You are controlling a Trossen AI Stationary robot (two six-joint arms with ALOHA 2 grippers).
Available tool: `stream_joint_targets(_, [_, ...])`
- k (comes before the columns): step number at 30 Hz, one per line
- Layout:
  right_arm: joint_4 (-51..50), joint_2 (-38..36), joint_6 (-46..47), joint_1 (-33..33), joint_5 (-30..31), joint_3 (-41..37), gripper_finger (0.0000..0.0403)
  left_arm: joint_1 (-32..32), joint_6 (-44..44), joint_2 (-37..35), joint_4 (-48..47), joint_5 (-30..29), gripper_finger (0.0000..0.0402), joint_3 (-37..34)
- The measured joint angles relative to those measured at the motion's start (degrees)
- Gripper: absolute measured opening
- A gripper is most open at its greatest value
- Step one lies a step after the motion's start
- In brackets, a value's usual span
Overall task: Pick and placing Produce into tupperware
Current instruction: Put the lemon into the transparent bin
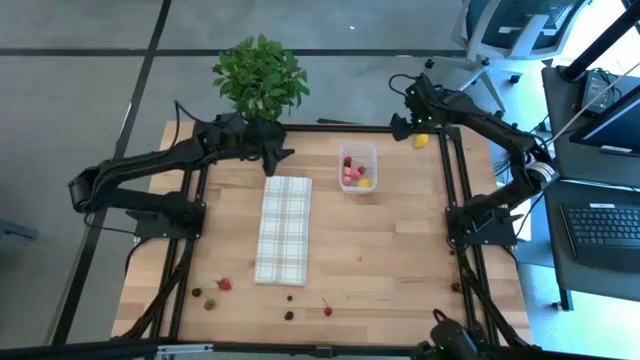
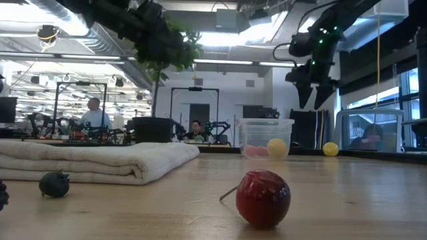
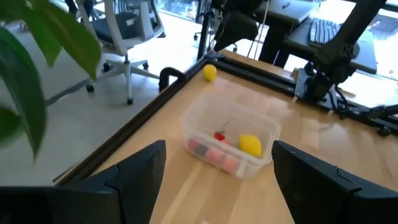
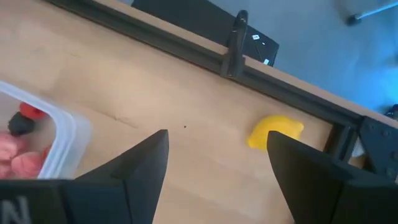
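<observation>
pale wood-grain table [image 1: 390, 240] bears clear rounded tupperware [image 1: 357, 167].

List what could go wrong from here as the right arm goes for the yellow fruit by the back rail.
1. The yellow fruit lies right against the black rail, so a finger of the open right hand may hit the rail or push the fruit off the table edge.
2. The clear container is light and close by; a swinging arm could knock it and spill the fruit inside.
</observation>
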Motion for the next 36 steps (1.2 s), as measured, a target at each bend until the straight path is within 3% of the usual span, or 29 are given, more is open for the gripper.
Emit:
stream_joint_targets(10, [-1.0, 4.4, 0.9, 0.1, -0.6, 0.0, 0.0273, -0.1, 0.8, -0.2, 1.8, 0.1, 0.0284, -0.2])
stream_joint_targets(15, [-0.8, 6.3, -1.4, 0.4, -4.5, 0.0, 0.0273, -0.1, 1.8, -0.2, 2.7, 0.6, 0.0284, -0.2])
stream_joint_targets(20, [-1.1, 7.9, 1.2, 0.5, -2.3, 0.0, 0.0278, -0.1, 1.8, -0.2, 2.7, 0.6, 0.0284, -0.2])
stream_joint_targets(28, [-2.1, 8.5, -1.9, 1.1, -2.6, 0.0, 0.0282, -0.1, 1.9, -0.2, 2.9, 0.6, 0.0284, -0.2])
stream_joint_targets(36, [-1.7, 8.5, -2.4, 1.4, -9.6, 0.0, 0.03, -0.1, 2.0, -0.2, 3.1, 0.6, 0.0284, -0.2])
